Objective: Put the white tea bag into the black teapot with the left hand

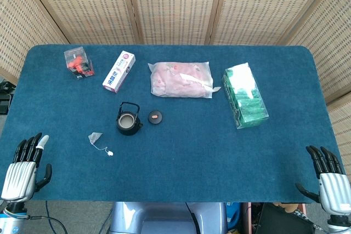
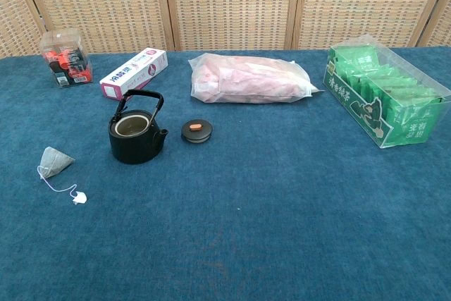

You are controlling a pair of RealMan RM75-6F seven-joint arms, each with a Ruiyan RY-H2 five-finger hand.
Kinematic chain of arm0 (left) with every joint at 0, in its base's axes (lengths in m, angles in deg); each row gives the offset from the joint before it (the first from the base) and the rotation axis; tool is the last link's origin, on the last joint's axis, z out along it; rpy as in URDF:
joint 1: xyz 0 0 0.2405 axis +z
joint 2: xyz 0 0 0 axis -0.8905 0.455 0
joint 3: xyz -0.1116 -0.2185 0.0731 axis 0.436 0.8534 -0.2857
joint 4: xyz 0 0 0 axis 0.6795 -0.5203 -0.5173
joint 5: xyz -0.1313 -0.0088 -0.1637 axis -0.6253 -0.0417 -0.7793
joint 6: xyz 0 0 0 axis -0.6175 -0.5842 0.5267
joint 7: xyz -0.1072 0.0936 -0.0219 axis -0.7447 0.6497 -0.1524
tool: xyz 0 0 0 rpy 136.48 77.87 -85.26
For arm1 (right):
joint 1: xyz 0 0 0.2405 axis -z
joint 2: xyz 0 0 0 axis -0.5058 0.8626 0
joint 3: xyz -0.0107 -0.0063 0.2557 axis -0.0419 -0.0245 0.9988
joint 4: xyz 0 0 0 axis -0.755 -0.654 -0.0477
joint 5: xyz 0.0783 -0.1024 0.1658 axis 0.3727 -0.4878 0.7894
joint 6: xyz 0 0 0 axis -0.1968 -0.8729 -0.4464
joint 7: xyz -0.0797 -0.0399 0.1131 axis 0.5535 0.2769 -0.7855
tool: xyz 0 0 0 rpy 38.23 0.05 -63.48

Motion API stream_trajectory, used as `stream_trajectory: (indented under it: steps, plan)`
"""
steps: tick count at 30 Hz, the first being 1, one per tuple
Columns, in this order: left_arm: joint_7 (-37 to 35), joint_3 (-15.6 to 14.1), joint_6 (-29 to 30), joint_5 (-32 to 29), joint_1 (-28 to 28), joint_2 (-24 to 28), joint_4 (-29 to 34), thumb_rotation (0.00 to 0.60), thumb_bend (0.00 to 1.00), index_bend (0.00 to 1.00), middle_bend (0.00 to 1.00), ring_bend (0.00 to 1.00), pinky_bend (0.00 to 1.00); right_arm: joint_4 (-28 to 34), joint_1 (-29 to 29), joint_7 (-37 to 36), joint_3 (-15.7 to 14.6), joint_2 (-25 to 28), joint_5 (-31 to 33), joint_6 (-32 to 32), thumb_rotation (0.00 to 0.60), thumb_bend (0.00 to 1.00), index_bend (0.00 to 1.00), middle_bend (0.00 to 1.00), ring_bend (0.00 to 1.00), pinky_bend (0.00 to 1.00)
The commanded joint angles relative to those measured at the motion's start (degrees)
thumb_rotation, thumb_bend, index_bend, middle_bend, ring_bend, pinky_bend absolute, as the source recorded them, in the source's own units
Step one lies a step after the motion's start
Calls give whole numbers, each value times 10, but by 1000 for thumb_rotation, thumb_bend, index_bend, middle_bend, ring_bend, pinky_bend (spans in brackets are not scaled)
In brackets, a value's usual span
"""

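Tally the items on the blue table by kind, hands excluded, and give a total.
Teapot: 1, black teapot, open
Teapot lid: 1, lid lying beside it
Tea bag: 1, white tea bag with string and tag
Boxes: 3, clear box, white carton, green box
Bag: 1, pink bag
Total: 7

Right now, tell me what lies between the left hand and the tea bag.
Only bare blue cloth: the head view shows nothing between the left hand and the tea bag.
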Motion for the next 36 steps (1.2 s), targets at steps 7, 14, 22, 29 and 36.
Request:
stream_trajectory:
  steps: [7, 14, 22, 29, 36]
  plan:
    - [5, 1, -6, -2, -3, 0, 1, 600, 575, 0, 0, 0, 0, -5, 2, -5, 0, -2, 2, -1, 600, 8, 118, 207, 74, 156]
    - [14, 4, -24, 0, -16, -1, -1, 600, 572, 2, 0, 0, 0, -6, 4, -7, -1, -2, 3, -4, 600, 8, 118, 206, 74, 157]
    - [29, 6, -53, -8, -33, 2, -1, 600, 570, 120, 0, 0, 0, -7, 5, -8, -1, -2, 4, -5, 600, 8, 118, 207, 74, 157]
    - [86, 6, -133, -41, -74, 11, 10, 600, 515, 144, 55, 42, 110, -6, 7, -6, -1, -1, 5, -5, 600, 8, 118, 206, 74, 156]
    - [121, 12, -174, -66, -103, 1, 13, 600, 504, 210, 164, 139, 241, -7, 8, -7, -1, -1, 7, -5, 600, 9, 118, 206, 74, 157]
